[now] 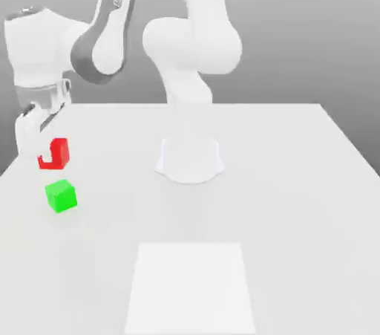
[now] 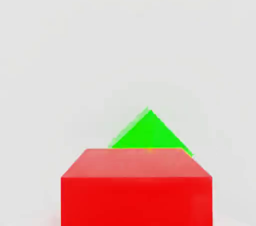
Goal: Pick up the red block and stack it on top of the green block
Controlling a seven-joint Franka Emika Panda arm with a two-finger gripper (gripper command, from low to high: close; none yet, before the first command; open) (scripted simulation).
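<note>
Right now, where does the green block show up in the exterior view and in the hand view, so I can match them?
Exterior view: the green block is on the table toward the view's left, almost straight below the red block.
Hand view: its corner juts out past the red block's edge.
Shared landmark: the red block.

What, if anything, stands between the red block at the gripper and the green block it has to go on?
Nothing visible stands between the red block, held in the gripper's closed fingers, and the green block; only bare tabletop shows around the green one.
</note>
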